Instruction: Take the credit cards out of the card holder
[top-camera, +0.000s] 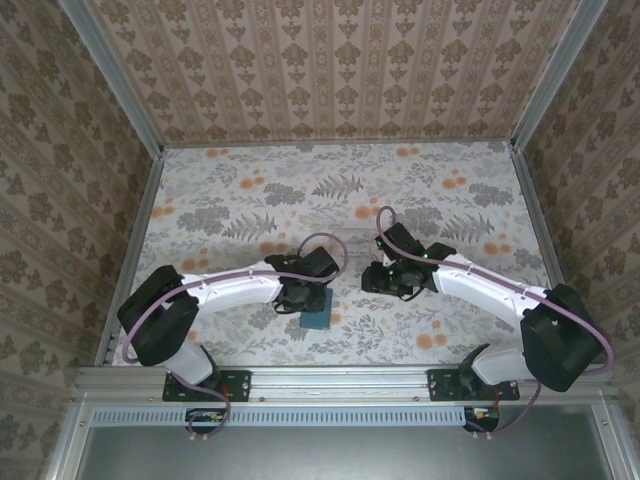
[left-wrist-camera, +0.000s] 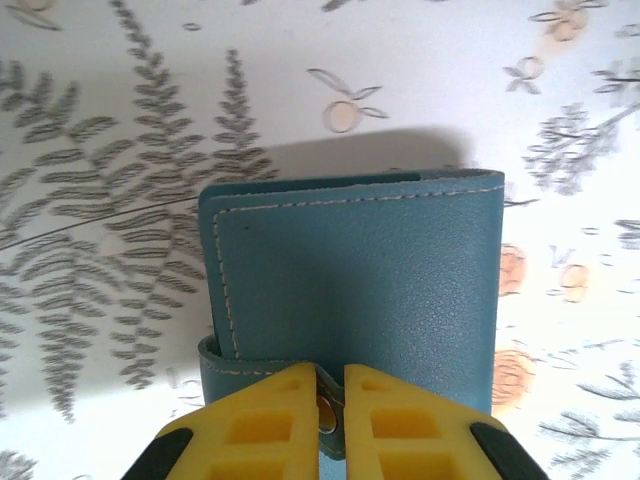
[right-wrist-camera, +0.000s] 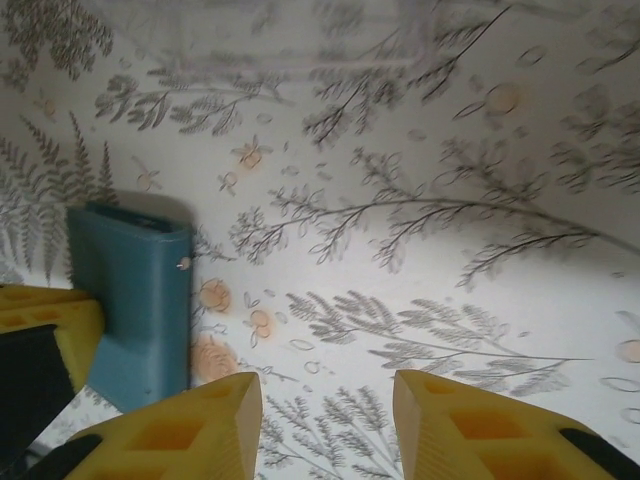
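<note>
Surface: floral-print table (top-camera: 400, 180), wallpapered walls around.
Card holder (left-wrist-camera: 360, 280): folded shut, at 6 o'clock from table centre.
Left gripper (left-wrist-camera: 332, 410): clamped on the holder's strap, at the tab.
Right gripper (right-wrist-camera: 325, 410): spread, holding nothing; holder at its 9 o'clock.
Risk: the thin pinch slips, or the holder drags unopened and the cards stay inside.

The teal card holder (left-wrist-camera: 355, 280), folded shut, pale-stitched, is pinched at its strap tab by the left pincer (left-wrist-camera: 332, 388).
</note>
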